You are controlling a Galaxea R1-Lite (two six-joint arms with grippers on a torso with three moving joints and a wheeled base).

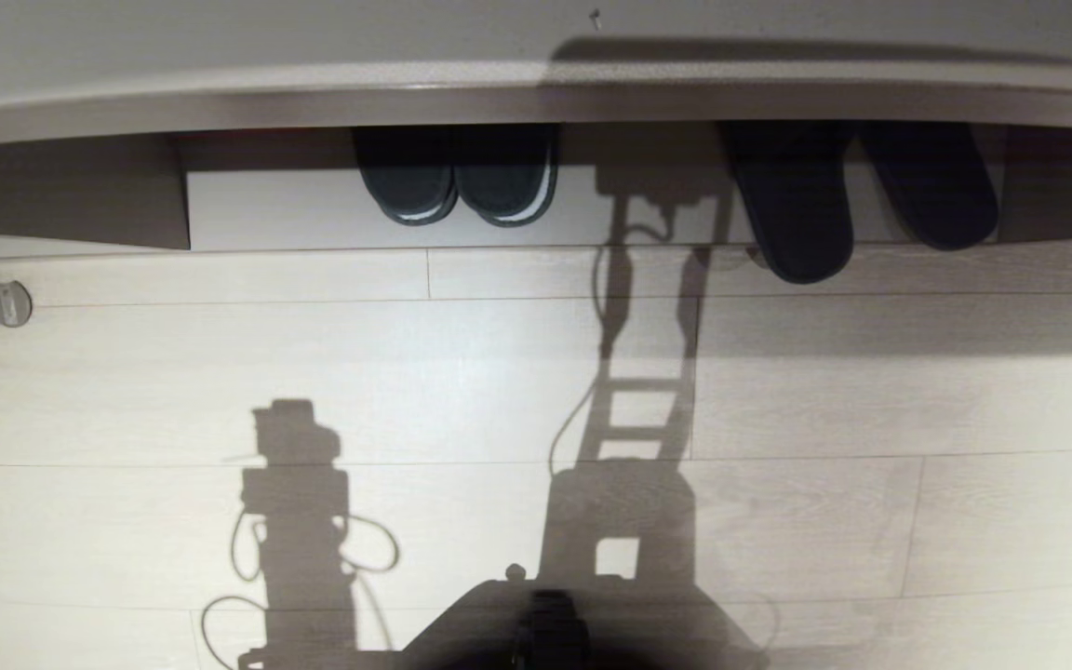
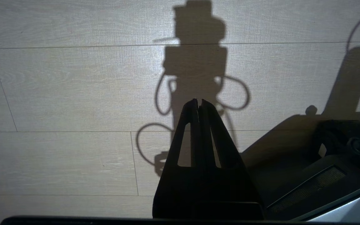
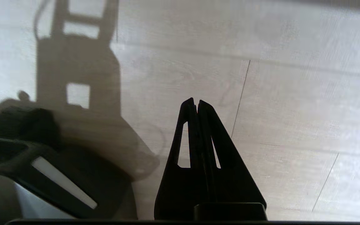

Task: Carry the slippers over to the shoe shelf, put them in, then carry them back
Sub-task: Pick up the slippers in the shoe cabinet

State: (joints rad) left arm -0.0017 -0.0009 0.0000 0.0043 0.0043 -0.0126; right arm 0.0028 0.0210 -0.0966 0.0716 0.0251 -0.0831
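The slippers, a slate blue-grey pair, lie in the right part of the shoe shelf (image 1: pixel 294 209) with their heels toward me. The left slipper (image 1: pixel 798 219) sticks out over the shelf's front edge onto the floor, and the right slipper (image 1: pixel 934 186) lies further in. Their toes are hidden under the shelf's top board. Neither arm shows in the head view; only shadows fall on the floor. My left gripper (image 2: pixel 199 101) hangs shut and empty over bare floorboards. My right gripper (image 3: pixel 196 101) is also shut and empty above the floor.
A darker pair with white sole edges (image 1: pixel 457 177) sits in the shelf's middle. A round metal fitting (image 1: pixel 9 302) is set in the floor at left. Pale plank floor lies between my base (image 1: pixel 550 623) and the shelf.
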